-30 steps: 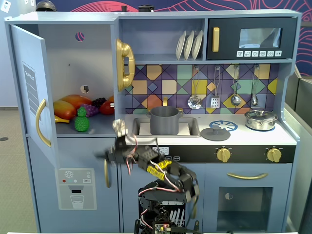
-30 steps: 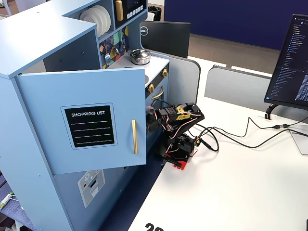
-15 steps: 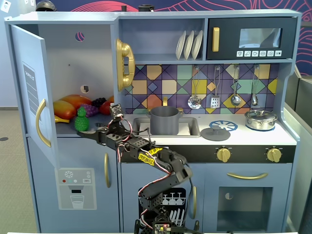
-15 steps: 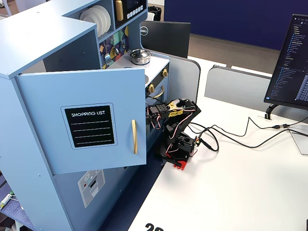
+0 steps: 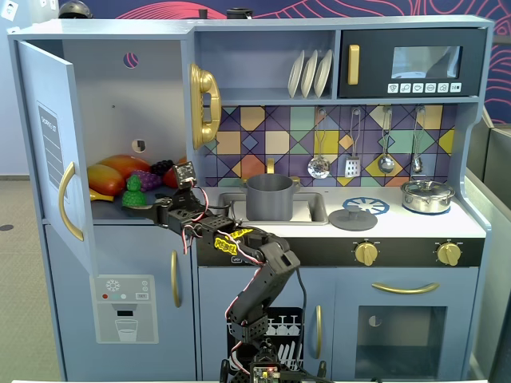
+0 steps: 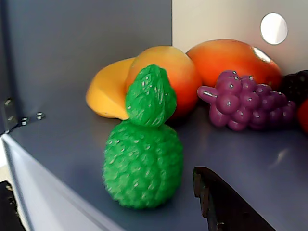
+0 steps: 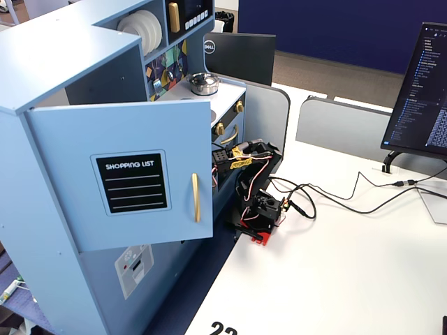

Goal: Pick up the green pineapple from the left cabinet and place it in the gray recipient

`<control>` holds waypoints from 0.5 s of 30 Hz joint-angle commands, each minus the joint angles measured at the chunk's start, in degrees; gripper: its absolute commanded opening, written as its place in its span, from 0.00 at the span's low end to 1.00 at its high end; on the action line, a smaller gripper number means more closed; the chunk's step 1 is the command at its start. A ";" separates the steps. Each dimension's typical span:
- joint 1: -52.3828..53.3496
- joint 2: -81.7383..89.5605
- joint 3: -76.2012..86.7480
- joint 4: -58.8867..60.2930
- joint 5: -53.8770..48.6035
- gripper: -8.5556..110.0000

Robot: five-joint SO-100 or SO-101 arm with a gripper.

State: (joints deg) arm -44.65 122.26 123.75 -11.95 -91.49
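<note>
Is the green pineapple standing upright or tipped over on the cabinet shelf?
Upright. In the wrist view the green pineapple rests on its round base on the shelf with its leafy crown pointing up, in front of the other toy fruits.

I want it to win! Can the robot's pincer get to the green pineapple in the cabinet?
Probably yes. The cabinet door stands open, the green pineapple sits upright near the shelf's front edge, ahead of the other fruit, and the pincer is right beside it.
</note>
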 commanded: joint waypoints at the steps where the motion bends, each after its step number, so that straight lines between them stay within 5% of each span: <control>1: 0.44 -2.81 -6.42 -2.64 0.18 0.45; 15: 1.58 -16.17 -17.31 -4.66 0.53 0.45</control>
State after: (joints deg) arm -44.47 107.49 112.59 -14.85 -91.49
